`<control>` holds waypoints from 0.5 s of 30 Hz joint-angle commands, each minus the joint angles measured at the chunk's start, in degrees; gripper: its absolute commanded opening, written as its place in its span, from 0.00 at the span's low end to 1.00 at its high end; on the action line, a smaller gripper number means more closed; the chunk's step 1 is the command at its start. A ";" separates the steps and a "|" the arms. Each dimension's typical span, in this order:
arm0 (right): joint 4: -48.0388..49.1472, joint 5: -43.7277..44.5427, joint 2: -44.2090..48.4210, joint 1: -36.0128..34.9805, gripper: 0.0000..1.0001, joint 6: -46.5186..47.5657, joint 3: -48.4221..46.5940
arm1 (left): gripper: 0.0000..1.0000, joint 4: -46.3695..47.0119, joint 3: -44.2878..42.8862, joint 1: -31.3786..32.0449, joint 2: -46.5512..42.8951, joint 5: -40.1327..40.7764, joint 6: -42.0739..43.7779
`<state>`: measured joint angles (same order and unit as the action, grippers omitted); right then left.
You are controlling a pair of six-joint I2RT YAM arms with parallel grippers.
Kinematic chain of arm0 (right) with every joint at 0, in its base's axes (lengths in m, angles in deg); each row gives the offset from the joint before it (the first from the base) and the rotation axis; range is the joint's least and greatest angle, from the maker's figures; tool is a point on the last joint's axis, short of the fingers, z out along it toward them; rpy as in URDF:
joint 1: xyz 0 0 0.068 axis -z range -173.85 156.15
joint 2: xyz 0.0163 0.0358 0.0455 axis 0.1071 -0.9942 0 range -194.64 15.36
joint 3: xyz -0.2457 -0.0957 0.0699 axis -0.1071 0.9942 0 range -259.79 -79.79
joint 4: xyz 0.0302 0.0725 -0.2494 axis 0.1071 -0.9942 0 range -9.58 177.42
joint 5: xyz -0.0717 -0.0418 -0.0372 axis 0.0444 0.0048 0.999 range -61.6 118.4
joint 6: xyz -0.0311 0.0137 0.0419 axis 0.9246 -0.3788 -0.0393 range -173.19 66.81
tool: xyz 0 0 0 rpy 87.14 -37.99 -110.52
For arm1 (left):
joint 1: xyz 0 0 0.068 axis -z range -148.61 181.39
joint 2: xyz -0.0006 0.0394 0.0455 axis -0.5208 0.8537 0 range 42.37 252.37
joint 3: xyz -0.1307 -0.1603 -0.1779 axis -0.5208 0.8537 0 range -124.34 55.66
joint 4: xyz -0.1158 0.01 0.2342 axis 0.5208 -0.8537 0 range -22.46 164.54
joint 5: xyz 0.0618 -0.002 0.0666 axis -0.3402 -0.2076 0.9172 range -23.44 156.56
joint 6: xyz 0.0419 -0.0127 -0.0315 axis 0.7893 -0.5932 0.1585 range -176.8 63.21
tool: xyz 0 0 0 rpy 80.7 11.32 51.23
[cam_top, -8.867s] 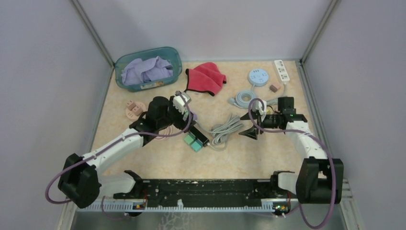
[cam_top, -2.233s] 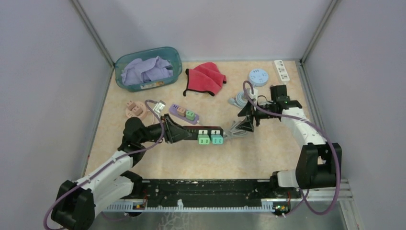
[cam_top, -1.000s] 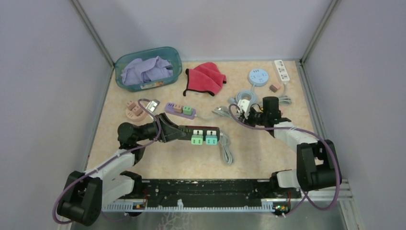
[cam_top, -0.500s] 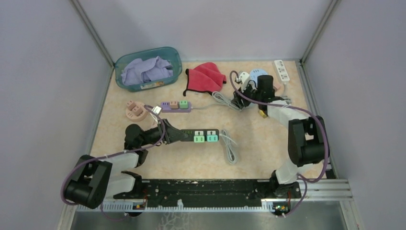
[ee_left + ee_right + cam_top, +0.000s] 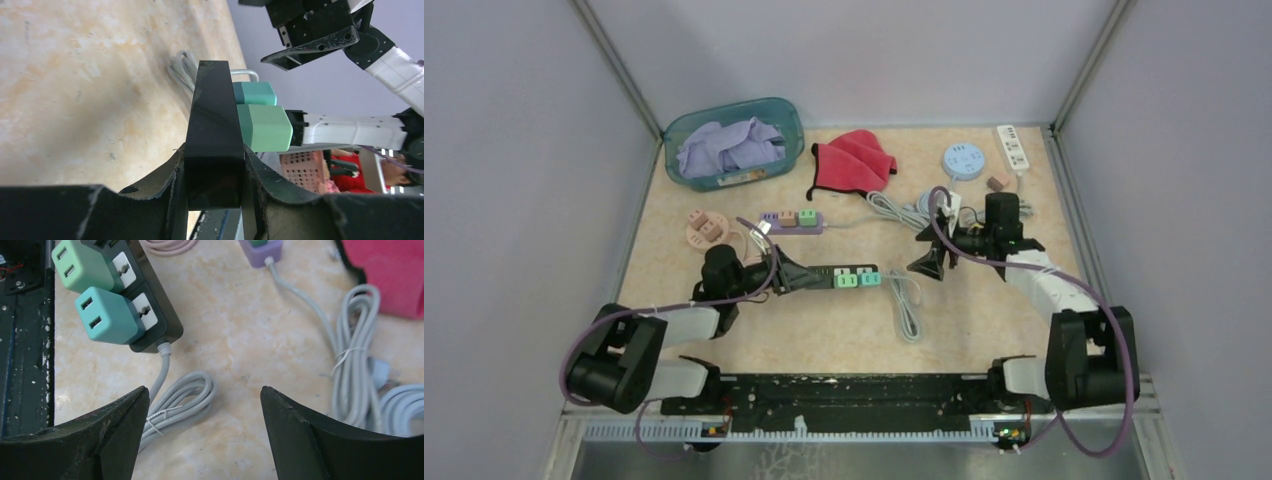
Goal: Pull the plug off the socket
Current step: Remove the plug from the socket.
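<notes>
My left hand (image 5: 214, 165) is clamped on the near end of the black power strip (image 5: 214, 125), one finger against each long side. The strip reaches out over the middle of the worktop (image 5: 984, 320), towards my right arm; I cannot tell whether it rests on the surface. Two squarish plugs stand side by side in its far sockets, both fully seated. The teal plug (image 5: 106, 315) is next to the cord end and the light green plug (image 5: 82, 265) is just beside it, towards my left hand; each has two small slots in its face. The strip's grey cord (image 5: 175, 402) leaves that end and lies bundled on the worktop. My right hand (image 5: 204, 390) hangs above that cord, just past the strip's end, spread wide and empty. Farther back lie a purple strip (image 5: 792, 220) and a red cloth (image 5: 852, 160).
</notes>
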<state>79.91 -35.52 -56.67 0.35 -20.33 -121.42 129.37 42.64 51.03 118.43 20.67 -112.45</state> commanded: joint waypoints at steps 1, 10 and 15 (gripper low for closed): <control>5.31 4.88 -4.01 -2.73 0.81 -6.93 0.41 | 0.00 -13.17 -1.67 0.31 -5.34 3.81 9.99; -2.50 19.70 -15.54 -12.66 0.77 -9.18 -7.58 | 0.00 -27.17 0.44 0.31 -15.74 8.74 15.40; -5.58 22.50 -17.57 -12.74 0.73 -8.85 -9.75 | 0.00 -25.49 0.77 0.28 -14.08 7.62 14.77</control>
<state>76.56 -17.03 -74.01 -12.24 -28.48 -128.10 104.91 42.75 51.03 103.39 27.58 -99.51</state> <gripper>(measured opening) 0.747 0.413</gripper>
